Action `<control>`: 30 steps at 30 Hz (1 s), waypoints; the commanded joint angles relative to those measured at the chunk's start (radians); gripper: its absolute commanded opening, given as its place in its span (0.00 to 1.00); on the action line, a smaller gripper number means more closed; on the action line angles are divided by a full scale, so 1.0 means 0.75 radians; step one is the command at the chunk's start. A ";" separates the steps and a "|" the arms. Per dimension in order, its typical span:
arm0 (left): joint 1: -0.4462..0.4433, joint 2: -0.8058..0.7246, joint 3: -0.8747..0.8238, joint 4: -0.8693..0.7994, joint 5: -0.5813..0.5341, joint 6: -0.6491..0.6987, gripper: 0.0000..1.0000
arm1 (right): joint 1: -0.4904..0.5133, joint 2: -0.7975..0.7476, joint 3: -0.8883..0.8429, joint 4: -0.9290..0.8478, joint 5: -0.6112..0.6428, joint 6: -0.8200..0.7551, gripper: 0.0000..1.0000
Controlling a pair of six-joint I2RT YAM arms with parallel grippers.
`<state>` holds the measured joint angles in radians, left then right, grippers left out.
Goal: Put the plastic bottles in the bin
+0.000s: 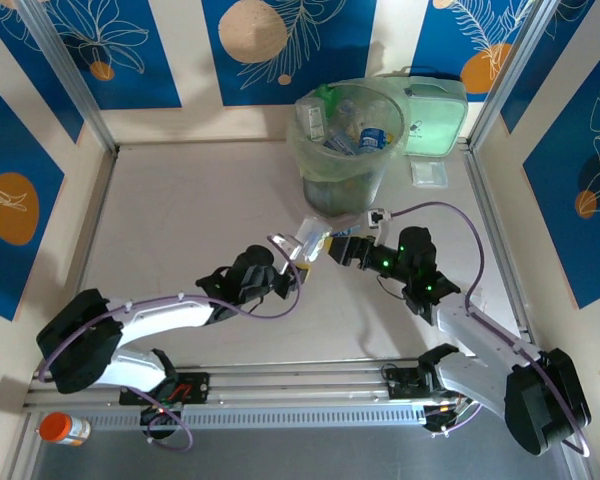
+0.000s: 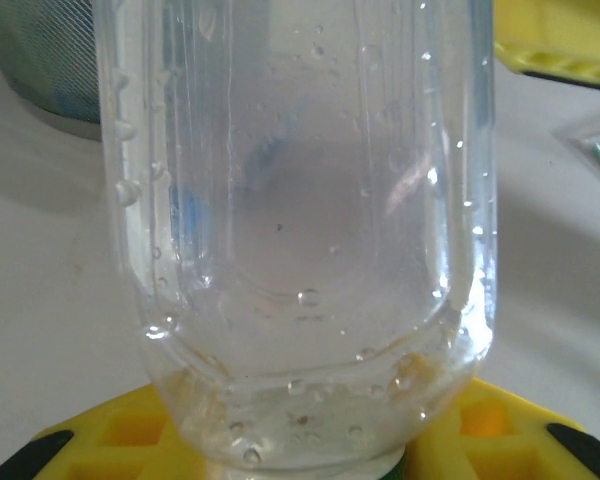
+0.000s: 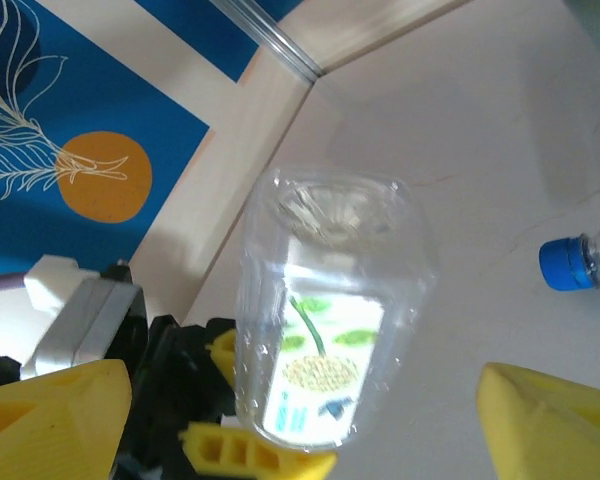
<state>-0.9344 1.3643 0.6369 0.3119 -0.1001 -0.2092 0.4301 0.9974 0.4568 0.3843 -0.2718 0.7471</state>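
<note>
A clear plastic bottle (image 1: 310, 238) with a white and green label (image 3: 325, 365) hangs above the table just in front of the bin (image 1: 345, 150). My left gripper (image 1: 285, 262) is shut on its lower end, and its yellow fingers (image 2: 130, 430) press either side of the bottle (image 2: 300, 200). My right gripper (image 1: 342, 250) is open, its yellow fingers (image 3: 55, 420) spread wide on either side of the bottle (image 3: 330, 290) without touching it. The bin is a round bucket lined with a pale green bag, and it holds several bottles (image 1: 372, 137).
A mint-green case (image 1: 435, 112) leans at the back wall right of the bin, with a small clear packet (image 1: 428, 172) in front of it. A clear bottle with a blue cap (image 3: 565, 263) lies on the table. An orange bottle (image 1: 65, 428) lies by the left arm's base.
</note>
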 commanded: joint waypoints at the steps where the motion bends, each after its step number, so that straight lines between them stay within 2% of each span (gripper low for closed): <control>1: -0.042 0.016 0.037 0.083 0.018 0.008 0.13 | 0.018 0.055 0.051 0.034 -0.045 0.045 0.89; 5: -0.082 0.022 0.036 0.100 -0.021 0.022 0.13 | 0.032 0.153 0.084 0.054 -0.091 0.087 0.85; 12: -0.116 0.024 0.030 0.122 -0.110 0.036 0.13 | 0.063 0.218 0.084 0.106 -0.094 0.115 0.59; 17: -0.130 0.032 0.039 0.111 -0.141 0.049 0.14 | 0.077 0.219 0.086 0.119 -0.104 0.110 0.47; 21: -0.148 0.030 0.043 0.108 -0.153 0.067 0.27 | 0.077 0.194 0.077 0.115 -0.089 0.101 0.41; 26: -0.157 -0.041 0.016 0.114 -0.168 0.080 0.61 | 0.073 0.104 0.049 0.064 0.008 0.057 0.41; 28: -0.157 -0.121 -0.005 0.105 -0.187 0.068 0.70 | 0.073 0.054 0.038 0.032 0.056 0.023 0.41; 30: -0.157 -0.229 0.008 -0.003 -0.259 0.026 0.74 | 0.073 0.006 0.028 -0.006 0.115 -0.006 0.40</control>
<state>-1.0439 1.2999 0.6327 0.3431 -0.2279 -0.1753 0.4789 1.0515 0.4938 0.4107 -0.2550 0.7898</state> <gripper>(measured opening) 0.736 0.531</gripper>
